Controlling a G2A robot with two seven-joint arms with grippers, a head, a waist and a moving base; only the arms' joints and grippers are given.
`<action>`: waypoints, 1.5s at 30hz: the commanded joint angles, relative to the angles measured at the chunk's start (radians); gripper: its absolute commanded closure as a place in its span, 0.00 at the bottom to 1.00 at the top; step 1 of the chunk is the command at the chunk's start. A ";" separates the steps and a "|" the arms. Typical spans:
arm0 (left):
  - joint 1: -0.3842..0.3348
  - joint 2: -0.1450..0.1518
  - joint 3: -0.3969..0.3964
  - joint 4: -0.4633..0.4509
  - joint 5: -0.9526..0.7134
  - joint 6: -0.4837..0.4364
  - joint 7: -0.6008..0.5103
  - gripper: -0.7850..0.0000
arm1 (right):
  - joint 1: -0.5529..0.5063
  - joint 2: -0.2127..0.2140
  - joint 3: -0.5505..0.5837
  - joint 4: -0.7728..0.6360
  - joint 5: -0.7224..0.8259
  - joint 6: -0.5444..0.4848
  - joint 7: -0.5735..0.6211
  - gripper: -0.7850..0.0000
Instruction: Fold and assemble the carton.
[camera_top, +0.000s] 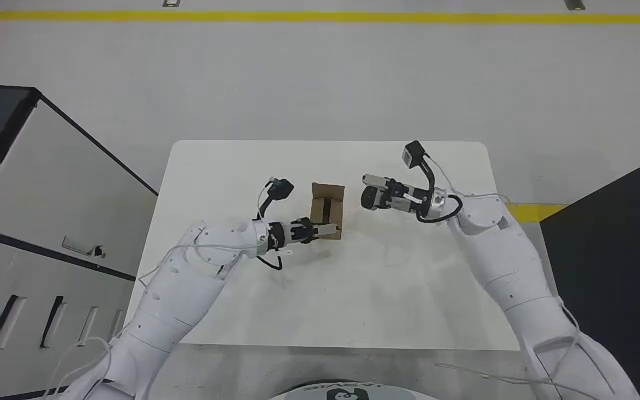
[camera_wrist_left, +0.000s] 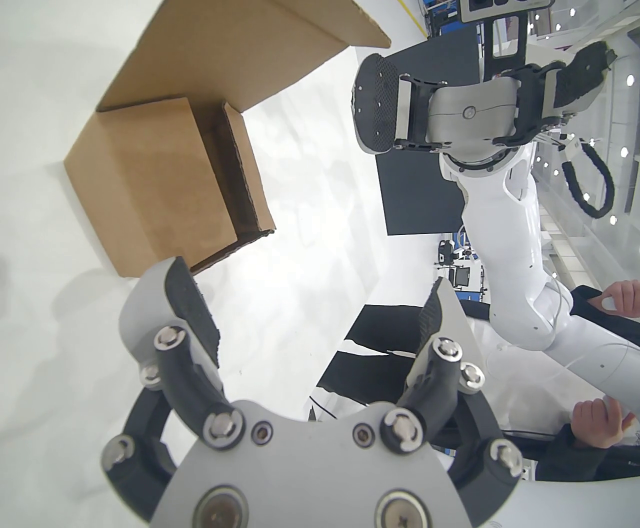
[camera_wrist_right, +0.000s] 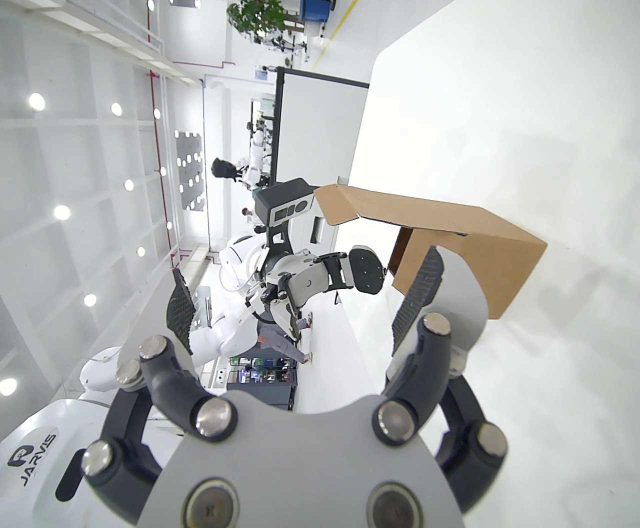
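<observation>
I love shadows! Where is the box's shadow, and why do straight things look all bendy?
Left wrist view: the carton throws a soft grey shadow on the white table. Right wrist view: a wide lens bends the straight ceiling grid, and the round lamps glare white. Top view: the light is even.

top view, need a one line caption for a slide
Open left gripper and open right gripper flank a brown carton with open flaps on the white table.
</observation>
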 joint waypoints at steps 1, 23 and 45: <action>0.006 -0.001 0.006 -0.002 0.003 0.003 0.013 0.00 | 0.011 -0.004 -0.007 0.015 -0.001 0.009 -0.036 0.00; -0.018 -0.010 0.062 0.046 -0.004 -0.007 0.011 0.00 | 0.287 -0.136 -0.239 0.428 0.105 -0.145 -0.054 0.00; -0.060 -0.022 0.037 0.127 -0.045 0.002 0.149 0.00 | 0.302 -0.172 -0.242 0.573 0.197 -0.159 0.096 0.00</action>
